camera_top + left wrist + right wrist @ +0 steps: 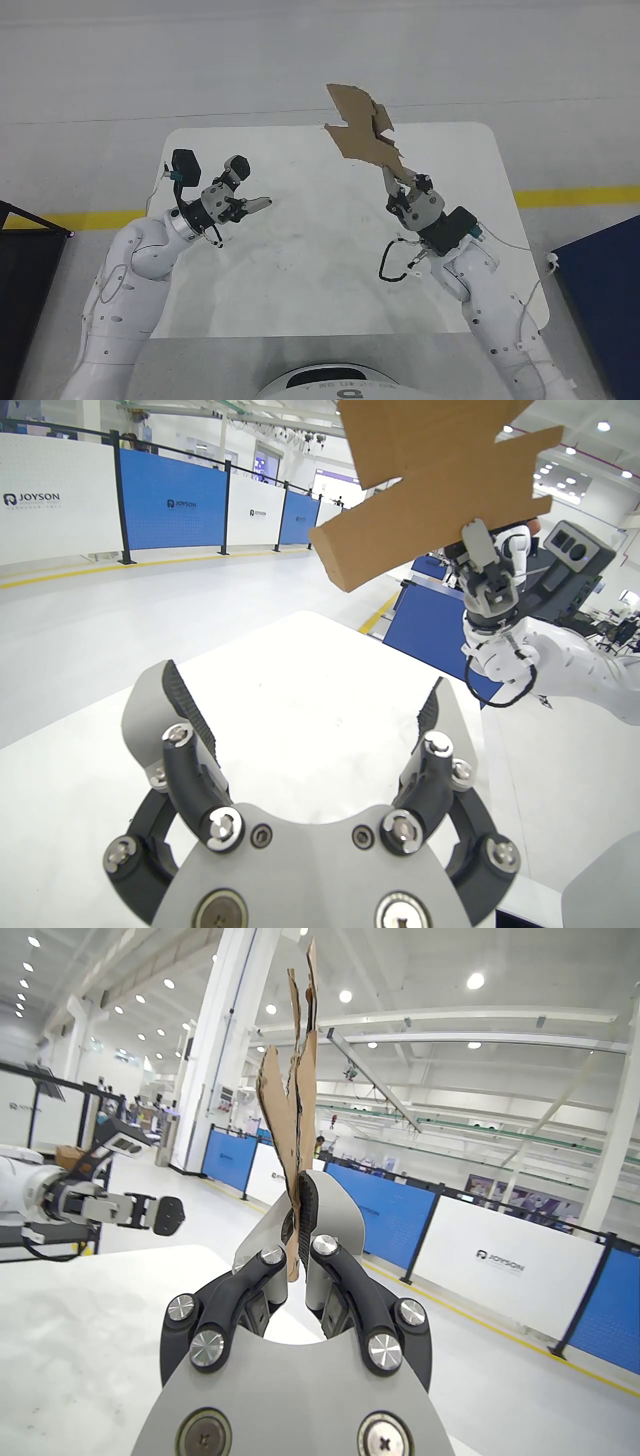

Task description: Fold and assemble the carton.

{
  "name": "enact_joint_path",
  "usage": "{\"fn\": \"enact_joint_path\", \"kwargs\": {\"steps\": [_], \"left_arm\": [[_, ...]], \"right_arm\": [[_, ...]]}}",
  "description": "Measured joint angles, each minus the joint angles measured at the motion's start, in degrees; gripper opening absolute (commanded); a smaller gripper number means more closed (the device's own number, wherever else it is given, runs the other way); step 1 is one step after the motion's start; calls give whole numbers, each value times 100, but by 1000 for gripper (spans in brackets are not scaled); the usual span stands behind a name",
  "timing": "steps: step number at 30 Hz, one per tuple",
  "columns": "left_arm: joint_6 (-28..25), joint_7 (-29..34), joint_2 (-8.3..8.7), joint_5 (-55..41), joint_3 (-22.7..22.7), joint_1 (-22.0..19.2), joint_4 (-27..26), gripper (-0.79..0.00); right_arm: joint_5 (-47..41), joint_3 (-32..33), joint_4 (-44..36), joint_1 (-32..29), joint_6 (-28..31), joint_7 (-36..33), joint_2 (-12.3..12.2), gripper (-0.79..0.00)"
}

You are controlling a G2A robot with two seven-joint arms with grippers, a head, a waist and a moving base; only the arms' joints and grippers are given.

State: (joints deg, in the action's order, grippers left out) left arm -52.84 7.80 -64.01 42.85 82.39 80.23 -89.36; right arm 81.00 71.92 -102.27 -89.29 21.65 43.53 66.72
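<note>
While carton [360, 130] hangs over white table [300, 280], blue-white barriers [170, 505] edge pale floor [150, 600].

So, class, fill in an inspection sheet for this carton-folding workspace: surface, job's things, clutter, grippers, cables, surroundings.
Surface: white table, lightly scuffed.
Job's things: flattened brown carton, not yet assembled, held up in the air.
Clutter: nothing seen.
Grippers: right gripper shut on the carton's lower edge; left gripper open, holding nothing, above the table.
Cables: black cable looped at the right wrist.
Surroundings: blue and white barrier panels; yellow floor line.
</note>
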Motion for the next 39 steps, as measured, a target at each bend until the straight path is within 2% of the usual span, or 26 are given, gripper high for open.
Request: {"fn": "enact_joint_path", "kwargs": {"steps": [3, 13, 15, 18, 20, 27, 34, 36, 39], "left_arm": [[0, 0, 0, 0, 0, 0, 0, 0], [0, 0, 0, 0, 0, 0, 0, 0], [0, 0, 0, 0, 0, 0, 0, 0], [0, 0, 0, 0, 0, 0, 0, 0], [0, 0, 0, 0, 0, 0, 0, 0], [0, 0, 0, 0, 0, 0, 0, 0], [0, 0, 0, 0, 0, 0, 0, 0], [0, 0, 0, 0, 0, 0, 0, 0], [0, 0, 0, 0, 0, 0, 0, 0]], "right_arm": [[-664, -45, 33, -28, 488, 80, 7, -785], [-486, -20, 49, -21, 338, 46, 5, -785], [-229, 65, 108, 25, 79, -211, -6, -785], [974, 154, -178, -30, -971, -1031, -23, -785], [1822, 253, -502, -163, -1447, -1338, -58, -785], [5571, 699, -2142, -1313, -2928, -2969, -171, -785], [9083, 302, -2779, -1789, -3435, -4180, -169, -785], [9484, 361, -2713, -1686, -3498, -4265, -222, -785], [9508, 626, -2627, -1513, -3616, -4361, -395, -785]]}}
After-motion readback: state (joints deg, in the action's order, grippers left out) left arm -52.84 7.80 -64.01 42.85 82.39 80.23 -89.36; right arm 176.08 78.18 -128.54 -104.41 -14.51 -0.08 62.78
